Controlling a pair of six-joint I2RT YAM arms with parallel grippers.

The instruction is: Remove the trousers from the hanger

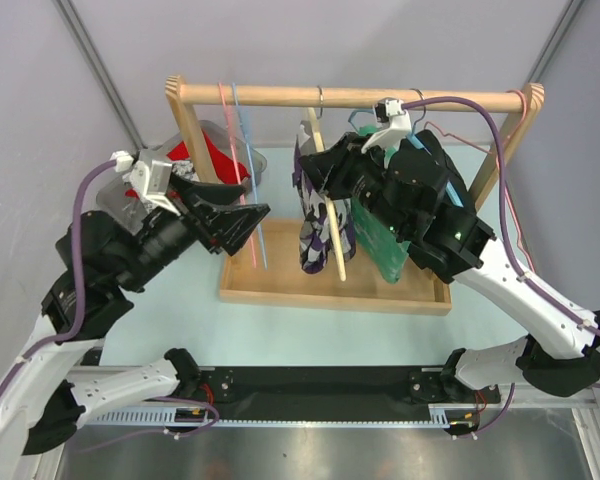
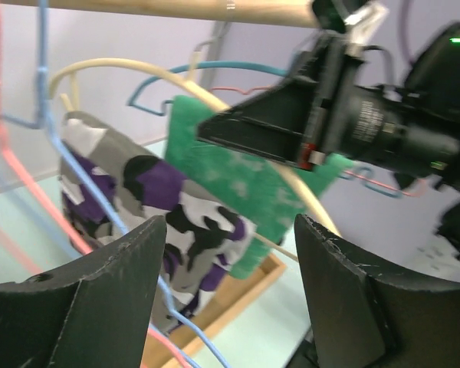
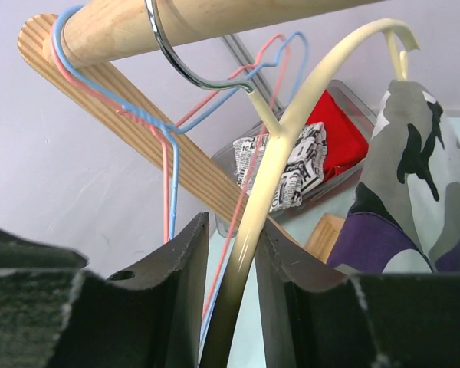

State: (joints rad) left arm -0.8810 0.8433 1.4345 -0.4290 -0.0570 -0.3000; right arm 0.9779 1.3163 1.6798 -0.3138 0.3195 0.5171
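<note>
left pincer [image 2: 230,230] — reaching forward, spread wide | right pincer [image 3: 231,230] — held level, jaws narrowly apart

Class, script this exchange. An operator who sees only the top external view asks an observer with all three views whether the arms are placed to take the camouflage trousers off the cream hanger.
Operator: Is the right gripper on the hanger?
Observer: The right wrist view shows the cream hanger running between the fingers of the right gripper. I cannot confirm a firm pinch.
Operator: And the left gripper?
Observer: The left wrist view shows the left gripper with its jaws wide apart, gripping nothing, facing the camouflage trousers.
</note>
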